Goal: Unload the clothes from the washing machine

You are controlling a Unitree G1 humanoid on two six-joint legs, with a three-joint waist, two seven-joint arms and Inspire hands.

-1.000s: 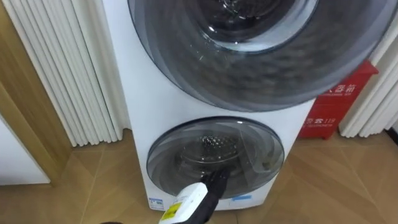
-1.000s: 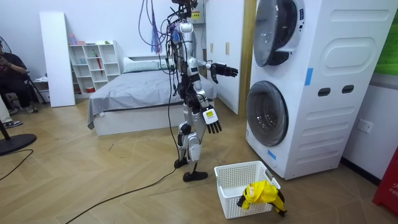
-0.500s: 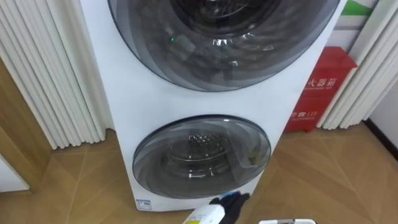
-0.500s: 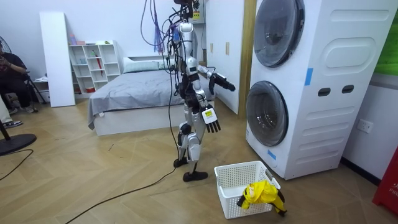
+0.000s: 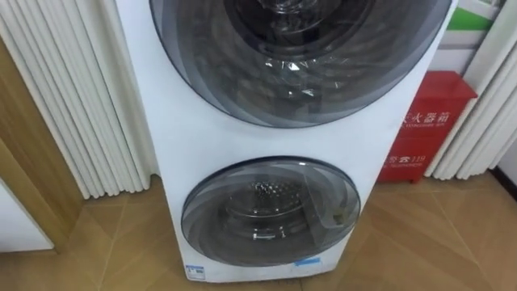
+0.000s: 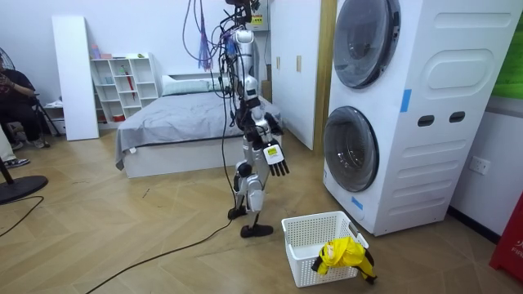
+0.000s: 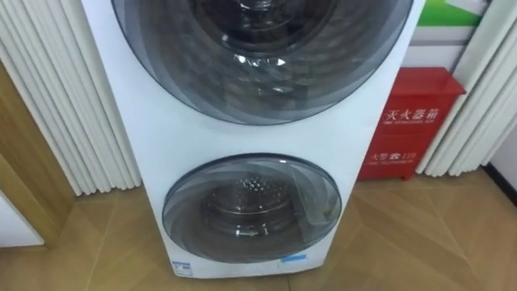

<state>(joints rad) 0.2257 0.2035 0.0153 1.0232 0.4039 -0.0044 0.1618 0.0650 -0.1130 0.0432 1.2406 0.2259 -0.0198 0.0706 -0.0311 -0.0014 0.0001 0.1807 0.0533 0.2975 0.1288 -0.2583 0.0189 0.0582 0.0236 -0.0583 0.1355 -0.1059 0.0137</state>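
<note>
While two doors (image 5: 271, 212) sit closed, right hand (image 6: 279, 166) hangs fingers apart; left hand (image 6: 274, 126) unclear.

Eye views: the upper door (image 5: 299, 56) is cut by the top edge, so I get its lower part only. The washing machine (image 5: 190, 137) runs off the top edge, base in view. The lower door (image 5: 271, 212) has tinted glass; I make out drum holes but cannot tell what lies inside. The red box (image 5: 428, 121) at right is partly behind the machine's corner. Room view: a person (image 6: 15, 102) is cut by the left edge. By the basket (image 6: 306, 233), under the yellow cloth (image 6: 339, 253), a dark thing (image 6: 368, 275) is too small to tell.
</note>
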